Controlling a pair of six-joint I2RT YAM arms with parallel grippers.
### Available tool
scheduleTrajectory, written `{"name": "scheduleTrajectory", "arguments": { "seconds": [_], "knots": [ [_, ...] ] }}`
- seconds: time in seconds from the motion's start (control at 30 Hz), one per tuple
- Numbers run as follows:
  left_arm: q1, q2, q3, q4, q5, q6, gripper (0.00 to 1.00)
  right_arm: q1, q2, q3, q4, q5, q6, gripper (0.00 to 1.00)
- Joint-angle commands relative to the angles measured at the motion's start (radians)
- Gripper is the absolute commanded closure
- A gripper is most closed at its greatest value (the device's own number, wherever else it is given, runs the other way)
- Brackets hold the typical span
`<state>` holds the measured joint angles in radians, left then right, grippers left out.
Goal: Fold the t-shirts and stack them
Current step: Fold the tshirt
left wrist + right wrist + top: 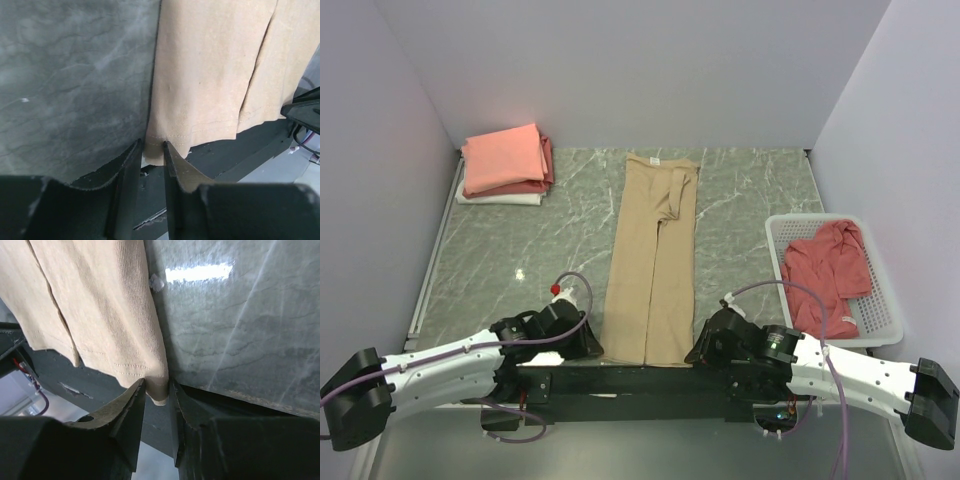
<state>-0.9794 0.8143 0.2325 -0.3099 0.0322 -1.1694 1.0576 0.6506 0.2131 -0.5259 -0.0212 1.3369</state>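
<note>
A tan t-shirt [650, 260], folded lengthwise into a long strip, lies flat down the middle of the table with its neck label at the far end. Its hem hangs at the near edge. My left gripper [592, 345] is closing on the hem's left corner [153, 147], and the tan cloth [215, 65] fills the narrow gap between the jaws. My right gripper [698, 350] is closing on the hem's right corner [157, 387], with the cloth [100, 305] stretching away from it. A stack of folded shirts [503, 157] sits at the back left: salmon-pink on top, red under it, white at the bottom.
A white slatted basket [880, 300] stands at the right edge with a crumpled dusty red shirt [830, 270] in it. The marbled grey tabletop [530, 240] is walled at the back and sides. The dark base bar [640, 380] runs under the hem.
</note>
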Motion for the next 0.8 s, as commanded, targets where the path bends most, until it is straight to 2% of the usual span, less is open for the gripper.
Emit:
{"name": "scheduleTrajectory", "arguments": {
  "seconds": [0.0,0.27,0.3,0.37,0.5,0.63,0.73,0.77],
  "knots": [
    [-0.016,0.037,-0.029,-0.049,0.008,0.002,0.69,0.002,0.003,-0.027,-0.019,-0.019,-0.021,0.67],
    [-0.035,0.049,-0.009,-0.07,0.009,0.005,0.79,0.004,0.021,-0.026,-0.013,-0.065,-0.039,0.67],
    [-0.035,0.051,-0.006,-0.075,0.009,0.005,0.82,0.004,0.027,-0.02,-0.013,-0.066,-0.042,0.67],
    [-0.035,0.049,-0.002,-0.08,0.014,0.007,0.93,0.004,0.032,-0.015,-0.013,-0.071,-0.047,0.68],
    [-0.035,0.037,0.037,-0.106,-0.006,0.02,0.98,0.004,0.027,-0.009,-0.005,-0.079,-0.045,0.77],
    [-0.035,0.036,0.083,-0.112,-0.017,0.034,0.99,0.002,0.009,0.012,-0.016,-0.066,-0.051,0.97],
    [-0.033,0.06,0.155,-0.12,-0.031,0.066,0.99,-0.007,0.004,0.092,-0.069,0.01,-0.108,1.0],
    [-0.035,0.089,0.18,-0.118,-0.076,0.091,0.99,-0.016,0.006,0.142,-0.078,0.02,-0.129,1.0]
  ]
}}
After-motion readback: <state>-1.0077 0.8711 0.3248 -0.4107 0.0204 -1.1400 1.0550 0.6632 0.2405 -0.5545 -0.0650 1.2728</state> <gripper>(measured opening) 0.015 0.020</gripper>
